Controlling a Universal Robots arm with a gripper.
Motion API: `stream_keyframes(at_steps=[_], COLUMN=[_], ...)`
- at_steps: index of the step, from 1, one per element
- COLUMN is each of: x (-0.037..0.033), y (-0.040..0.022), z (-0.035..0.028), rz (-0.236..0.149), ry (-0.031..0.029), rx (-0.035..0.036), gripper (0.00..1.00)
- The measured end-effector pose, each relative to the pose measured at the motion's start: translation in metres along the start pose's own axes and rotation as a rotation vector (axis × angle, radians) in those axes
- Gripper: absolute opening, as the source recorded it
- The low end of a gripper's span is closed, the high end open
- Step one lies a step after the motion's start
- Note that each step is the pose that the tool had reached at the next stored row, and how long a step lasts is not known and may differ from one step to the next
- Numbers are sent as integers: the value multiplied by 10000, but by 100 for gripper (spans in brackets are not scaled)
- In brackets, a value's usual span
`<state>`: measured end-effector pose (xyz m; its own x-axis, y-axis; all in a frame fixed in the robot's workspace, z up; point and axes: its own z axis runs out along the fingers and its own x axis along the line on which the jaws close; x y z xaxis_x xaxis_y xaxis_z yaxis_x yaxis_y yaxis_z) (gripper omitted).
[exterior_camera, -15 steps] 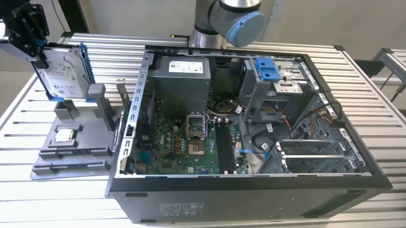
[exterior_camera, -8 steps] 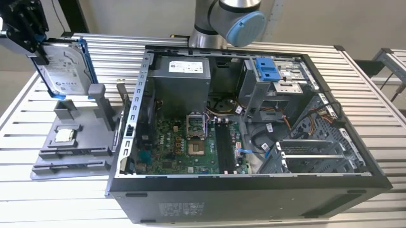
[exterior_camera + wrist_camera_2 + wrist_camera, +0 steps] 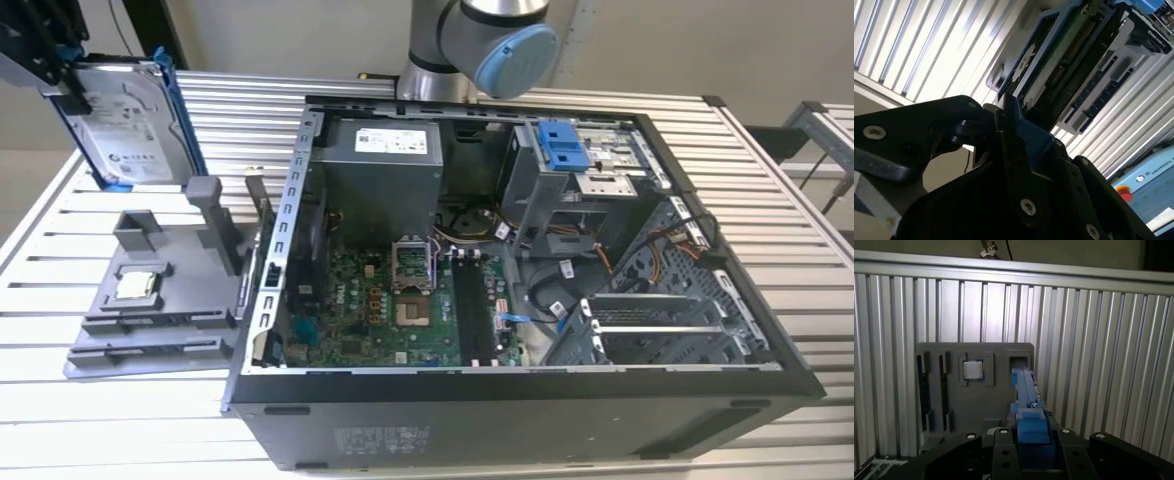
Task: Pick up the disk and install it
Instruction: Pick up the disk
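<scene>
1. Disk (image 3: 127, 120), far at the exterior view's left: white label (image 3: 131, 156) with black print, too small to read.
2. Power supply (image 3: 380, 195): white sticker (image 3: 391, 141), unreadable.
3. Pale blue panel (image 3: 1149, 187), second wrist view: a maker's name in small capitals.

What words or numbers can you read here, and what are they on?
disk, white label: black print, too small to read.
power supply sticker: too small to read.
computer case label: too small to read.
light-blue box, second wrist view: print cut off at the edge.
</scene>
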<state>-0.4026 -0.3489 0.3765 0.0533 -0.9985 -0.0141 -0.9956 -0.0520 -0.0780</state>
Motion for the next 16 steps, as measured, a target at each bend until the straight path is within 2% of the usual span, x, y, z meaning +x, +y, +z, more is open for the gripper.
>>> stream_keyframes(at_steps=[4,6,11,16], x=[-3,-3,-3,-6], y=[4,6,5,-7], z=[-124,-138,-148,-310], rz=[-1,-2,-2,-1], ry=[4,5,8,6], rx=[81,106,103,106], gripper=[0,0,0,0])
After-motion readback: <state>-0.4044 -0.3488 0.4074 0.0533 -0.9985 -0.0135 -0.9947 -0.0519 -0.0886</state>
